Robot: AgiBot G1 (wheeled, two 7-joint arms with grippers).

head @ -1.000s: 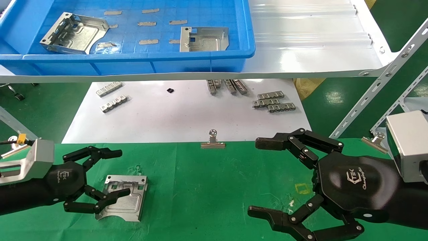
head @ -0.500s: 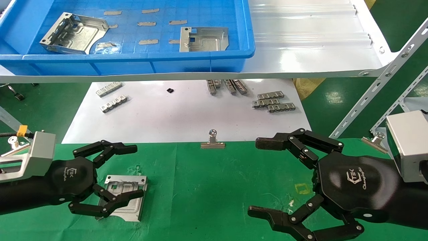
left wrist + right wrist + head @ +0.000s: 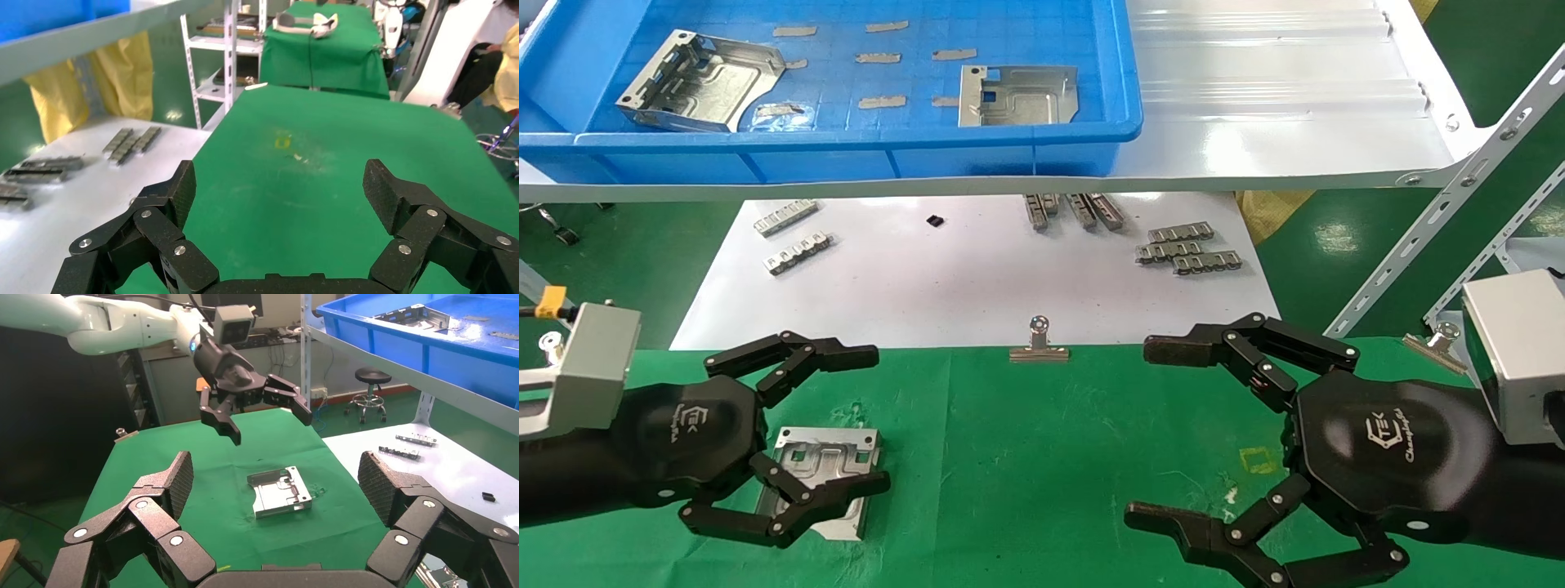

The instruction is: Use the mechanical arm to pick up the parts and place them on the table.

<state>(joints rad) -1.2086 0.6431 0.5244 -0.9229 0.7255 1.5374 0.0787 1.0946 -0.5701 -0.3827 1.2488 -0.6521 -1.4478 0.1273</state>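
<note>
Head view. The left gripper (image 3: 823, 429), a black linkage claw on a glossy black housing, hangs with its fingers spread wide over a shiny square stamped sheet-metal part (image 3: 825, 482) that lies flat on the wrinkled green cloth-covered table (image 3: 1042, 457); one finger (image 3: 834, 357) shows beyond the part's far edge, the other crosses in front of its near half. The right gripper (image 3: 1156, 433), of the same build, is parked at the table's right side, fingers likewise spread and holding nothing. Two more stamped metal parts (image 3: 703, 82) (image 3: 1017, 95) lie in a blue plastic bin (image 3: 862, 155) on the glossy white shelf (image 3: 1279, 122). A silver binder clip (image 3: 1039, 341) sits at the cloth's far edge.

Left wrist view. The left gripper (image 3: 278, 187) shows both fingers apart, with bare green cloth between them.

Right wrist view. The right gripper (image 3: 275, 478) is spread open. Beyond it the left gripper (image 3: 269, 419) hangs clear above the part (image 3: 280, 491), not touching it.
</note>
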